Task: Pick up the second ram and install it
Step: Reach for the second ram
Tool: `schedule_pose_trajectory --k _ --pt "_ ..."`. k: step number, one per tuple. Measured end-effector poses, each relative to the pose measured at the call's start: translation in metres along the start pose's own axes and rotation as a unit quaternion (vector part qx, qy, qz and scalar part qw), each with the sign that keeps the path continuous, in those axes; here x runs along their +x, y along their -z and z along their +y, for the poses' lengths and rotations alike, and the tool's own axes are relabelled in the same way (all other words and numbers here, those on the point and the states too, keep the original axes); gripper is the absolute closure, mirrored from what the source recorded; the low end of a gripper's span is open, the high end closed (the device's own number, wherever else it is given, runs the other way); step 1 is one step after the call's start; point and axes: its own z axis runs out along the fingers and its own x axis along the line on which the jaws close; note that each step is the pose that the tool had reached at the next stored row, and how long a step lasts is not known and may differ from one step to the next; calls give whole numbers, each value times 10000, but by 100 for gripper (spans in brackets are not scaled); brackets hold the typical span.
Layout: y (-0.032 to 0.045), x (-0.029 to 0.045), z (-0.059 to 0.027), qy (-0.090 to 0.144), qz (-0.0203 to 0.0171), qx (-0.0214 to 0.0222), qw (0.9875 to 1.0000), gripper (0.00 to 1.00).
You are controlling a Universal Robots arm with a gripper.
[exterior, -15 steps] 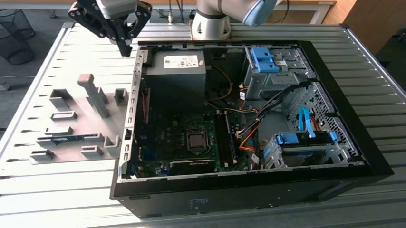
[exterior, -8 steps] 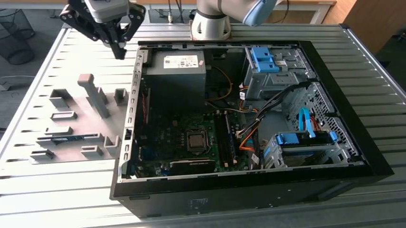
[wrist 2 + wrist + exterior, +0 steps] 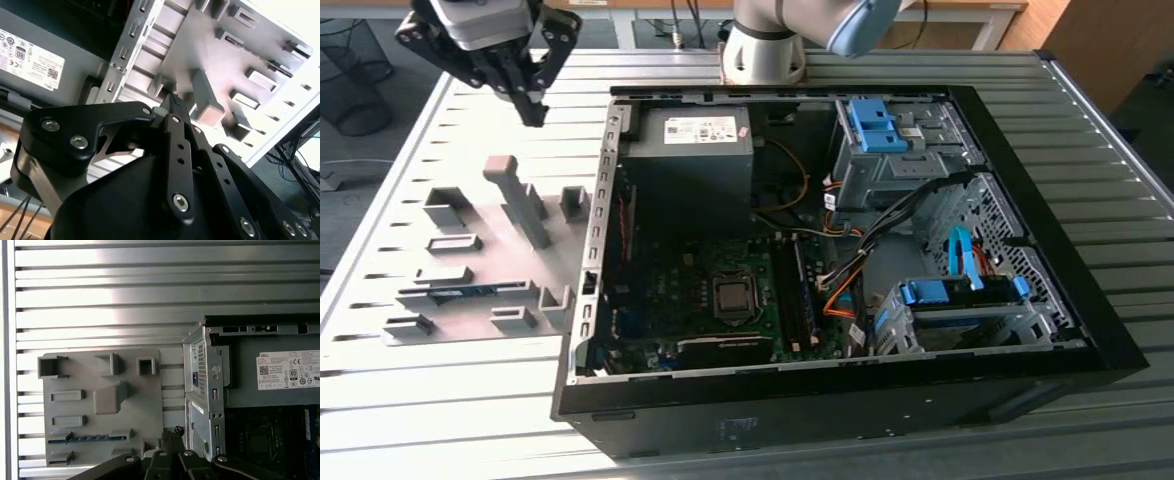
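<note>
While the slatted bench (image 3: 400, 400) carries the open computer case (image 3: 854, 420) with the grey holder plate (image 3: 500, 262) beside it, the second ram (image 3: 454, 293) lies slotted in that plate. The fingers (image 3: 531, 108) hover nearby above the bench, closed together and empty.

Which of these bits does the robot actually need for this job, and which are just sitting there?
Needed: second ram, grey holder, pincer, motherboard slots.
Just there: power supply, blue drive cage, slatted table.
</note>
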Motion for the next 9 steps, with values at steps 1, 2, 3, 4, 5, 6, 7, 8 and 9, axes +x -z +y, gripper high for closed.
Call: schedule_pose_trajectory --k 1,2,3,4,5,6,7,8,9 --pt "0 41 -2 0 0 0 10000 89" --pt "1 77 -4 1 0 0 10000 89" --pt "2 107 -6 2 0 0 10000 89" --pt "3 136 -9 5 0 0 10000 89" --pt "3 150 -14 9 0 0 10000 89" --pt "3 154 -17 12 0 0 10000 89" --pt "4 159 -20 15 1 0 10000 89" --pt "2 164 -22 18 0 0 10000 89" --pt "3 176 -24 19 1 0 10000 89"
